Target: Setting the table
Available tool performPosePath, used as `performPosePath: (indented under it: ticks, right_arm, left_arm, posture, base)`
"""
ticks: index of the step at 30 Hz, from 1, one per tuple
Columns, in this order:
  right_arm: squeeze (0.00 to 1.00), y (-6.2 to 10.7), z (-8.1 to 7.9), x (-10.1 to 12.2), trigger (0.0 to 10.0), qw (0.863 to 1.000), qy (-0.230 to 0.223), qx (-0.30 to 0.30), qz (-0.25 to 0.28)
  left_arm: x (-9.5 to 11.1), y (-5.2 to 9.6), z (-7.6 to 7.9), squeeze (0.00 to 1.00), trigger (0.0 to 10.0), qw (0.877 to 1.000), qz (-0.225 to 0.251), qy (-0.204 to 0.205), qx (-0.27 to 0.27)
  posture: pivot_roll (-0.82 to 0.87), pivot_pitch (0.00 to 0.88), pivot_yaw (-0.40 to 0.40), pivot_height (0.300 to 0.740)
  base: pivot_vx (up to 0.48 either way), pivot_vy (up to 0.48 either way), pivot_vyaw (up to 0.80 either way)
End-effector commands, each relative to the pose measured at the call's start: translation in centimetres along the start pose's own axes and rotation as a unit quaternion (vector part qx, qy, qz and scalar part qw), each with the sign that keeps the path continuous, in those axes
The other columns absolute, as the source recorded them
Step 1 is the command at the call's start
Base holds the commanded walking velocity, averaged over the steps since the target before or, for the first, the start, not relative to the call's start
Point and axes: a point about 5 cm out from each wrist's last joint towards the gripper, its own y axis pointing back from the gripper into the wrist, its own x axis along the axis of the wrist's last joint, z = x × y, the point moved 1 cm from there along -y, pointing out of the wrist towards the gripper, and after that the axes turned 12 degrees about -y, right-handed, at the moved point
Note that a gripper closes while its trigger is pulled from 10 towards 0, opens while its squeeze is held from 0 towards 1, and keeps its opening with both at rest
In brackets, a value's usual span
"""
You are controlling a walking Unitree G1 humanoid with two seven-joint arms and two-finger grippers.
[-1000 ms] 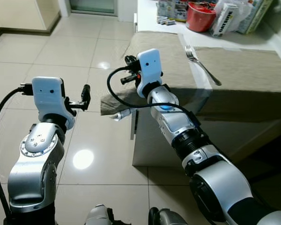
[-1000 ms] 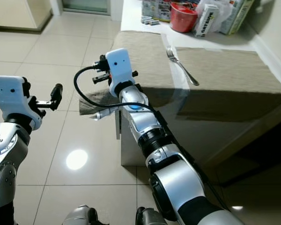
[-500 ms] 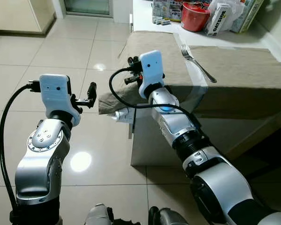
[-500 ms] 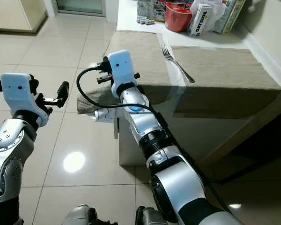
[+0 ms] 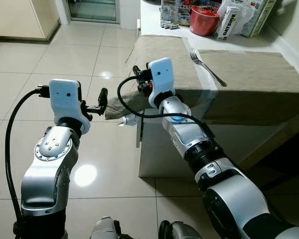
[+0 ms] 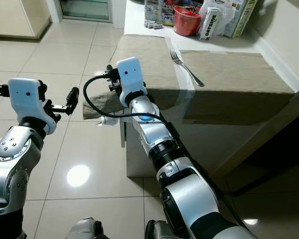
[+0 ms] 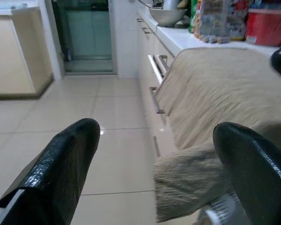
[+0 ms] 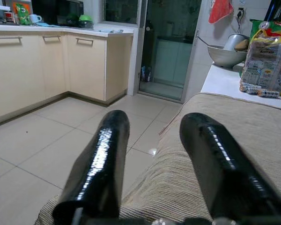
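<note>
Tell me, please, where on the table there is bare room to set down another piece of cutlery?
The beige cloth lies bare to the right of the fork, out to the wall-side edge. Left of the fork, a patch is free up to the right gripper. The far end is crowded: red bowl, cartons.

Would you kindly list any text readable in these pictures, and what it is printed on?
White carton behind the red tub: dark vertical lettering, reading OATSIDE.
Snack packets: print too small to read.
Tag under the cloth: printed marks, illegible.
</note>
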Motion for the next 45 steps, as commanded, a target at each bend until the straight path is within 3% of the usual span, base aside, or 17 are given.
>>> performPosePath:
  ticks: [1,8,14,17,19,40,41,44,45]
  right_arm:
    - [1.00,0.1,-0.9,-0.1,10.0,1.000,-0.018,0.003,0.008]
    - [1.00,0.1,-0.8,-0.2,10.0,1.000,-0.011,0.004,0.008]
    - [1.00,0.1,0.1,0.1,10.0,0.999,0.031,-0.037,0.016]
    - [1.00,0.2,-0.3,0.6,10.0,0.999,0.007,-0.009,0.038]
    - [1.00,0.2,-0.4,0.9,10.0,0.999,0.013,-0.004,0.043]
    - [1.00,0.2,-0.1,0.7,10.0,0.999,0.006,-0.012,0.037]
    - [1.00,0.3,-0.1,1.0,10.0,0.998,0.021,-0.014,0.053]
    - [1.00,0.2,0.5,0.6,10.0,0.999,0.018,-0.032,0.035]
    - [0.00,0.2,0.6,0.3,10.0,0.999,0.015,-0.035,0.022]
  left_arm:
    - [0.1,-0.1,0.1,0.00,10.0,1.000,0.006,-0.003,-0.002]
    - [0.3,-0.1,0.4,0.00,10.0,1.000,0.012,0.002,-0.011]
    - [0.1,-0.1,0.4,0.00,10.0,1.000,0.011,0.001,-0.012]
    - [0.0,-0.1,0.3,0.00,10.0,1.000,0.012,0.000,-0.011]
    - [0.0,-0.1,0.4,0.00,10.0,1.000,0.012,-0.001,-0.012]
    - [0.0,-0.2,0.4,0.00,10.0,1.000,0.013,-0.007,-0.015]
    - [0.0,-0.2,0.4,0.00,10.0,1.000,0.014,-0.009,-0.015]
    - [0.0,-0.3,0.4,0.00,10.0,0.999,0.014,-0.028,-0.013]
    - [0.0,-0.4,0.4,0.00,10.0,0.999,0.013,-0.029,-0.013]
  posture:
    - [0.12,0.058,-0.044,0.712]
    - [0.12,0.053,-0.043,0.712]
    - [0.12,0.042,-0.038,0.712]
    - [0.12,0.038,-0.037,0.717]
    - [0.12,0.036,-0.038,0.732]
    - [0.12,0.036,-0.042,0.740]
    - [0.12,0.040,-0.041,0.740]
    - [0.12,0.041,-0.041,0.740]
    - [0.12,0.041,-0.041,0.740]
  base:
    - [0.000,0.000,0.00]
    - [0.000,0.000,0.00]
    - [0.000,0.000,0.00]
    - [0.000,0.000,0.00]
    - [0.000,0.000,0.00]
    - [0.000,0.000,0.00]
    - [0.000,0.000,0.00]
    - [0.000,0.000,0.00]
    - [0.000,0.000,0.00]
